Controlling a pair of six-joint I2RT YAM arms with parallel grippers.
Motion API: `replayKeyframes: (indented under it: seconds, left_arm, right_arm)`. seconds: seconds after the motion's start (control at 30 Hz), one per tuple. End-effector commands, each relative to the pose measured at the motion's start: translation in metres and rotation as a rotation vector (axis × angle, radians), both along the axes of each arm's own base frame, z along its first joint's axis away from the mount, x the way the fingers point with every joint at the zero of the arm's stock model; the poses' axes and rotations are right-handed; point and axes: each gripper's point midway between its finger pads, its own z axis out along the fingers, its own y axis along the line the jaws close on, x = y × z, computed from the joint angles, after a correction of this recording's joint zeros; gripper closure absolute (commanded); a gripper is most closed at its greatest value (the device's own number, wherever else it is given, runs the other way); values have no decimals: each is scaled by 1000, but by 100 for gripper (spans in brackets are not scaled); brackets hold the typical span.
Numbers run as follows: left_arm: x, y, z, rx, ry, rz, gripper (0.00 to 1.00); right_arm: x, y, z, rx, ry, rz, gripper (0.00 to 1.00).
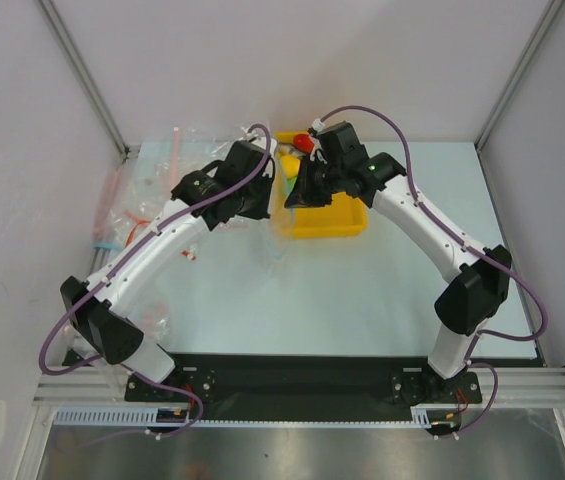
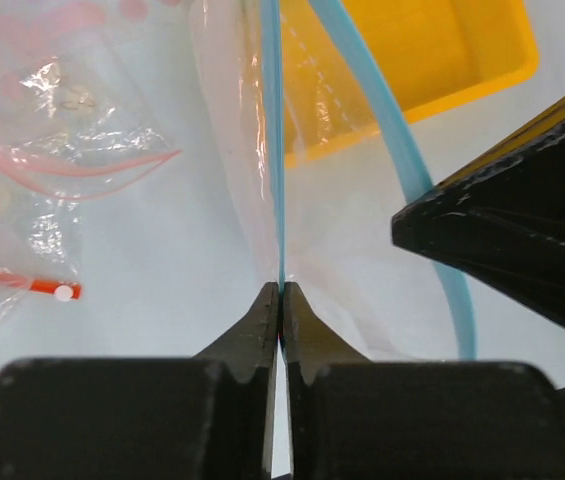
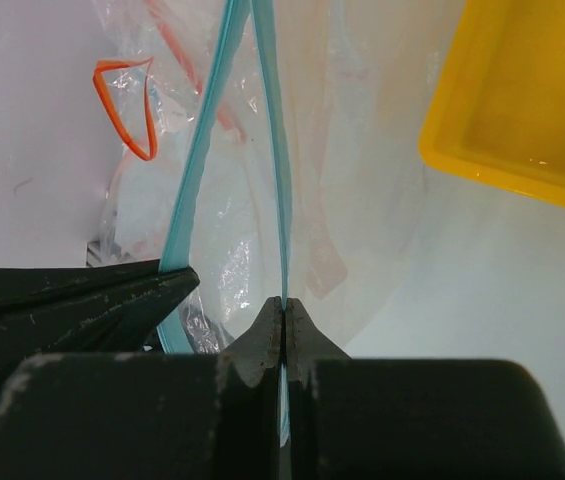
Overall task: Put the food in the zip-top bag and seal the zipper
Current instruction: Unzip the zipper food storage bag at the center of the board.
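Teal plastic, the zipper (image 2: 273,150) of the zip-top bag (image 2: 232,170), is pinched between the closed fingers of the left gripper (image 2: 280,292), which is clamped on 1 side of the strip. The other side is gripped the same way by the right gripper (image 3: 284,303), its fingers pressed together on the strip. The 2 sides are held apart, so the bag's mouth is open just beside the yellow tray (image 1: 332,222), at its left edge. A red round fruit (image 1: 304,143) and a yellow fruit (image 1: 288,165) are seen at the tray's far end. To the left, clear bags with red strips (image 2: 52,165) are spread on the table (image 1: 362,290).
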Motion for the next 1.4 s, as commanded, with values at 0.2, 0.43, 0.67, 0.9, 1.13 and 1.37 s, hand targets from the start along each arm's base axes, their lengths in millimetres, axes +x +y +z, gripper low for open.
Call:
replayKeyframes:
  seconds: [0.2, 0.43, 0.67, 0.9, 1.13, 1.37]
  left_arm:
    - [0, 22, 19, 83, -65, 28, 100]
    - [-6, 29, 23, 78, -81, 37, 100]
    - [-9, 46, 31, 116, -112, 71, 100]
    - [-11, 63, 34, 161, -128, 102, 100]
    - [-17, 56, 27, -59, -61, 111, 100]
    - [-11, 69, 17, -119, -34, 176, 100]
  right_arm:
    - [-2, -6, 15, 15, -44, -23, 95]
    - [3, -9, 6, 35, -3, -63, 65]
    - [0, 14, -4, 40, 30, -22, 62]
    - [-2, 55, 1, 98, 23, 64, 57]
    - [0, 80, -14, 113, 53, 79, 51]
    - [24, 50, -56, -41, 93, -104, 69]
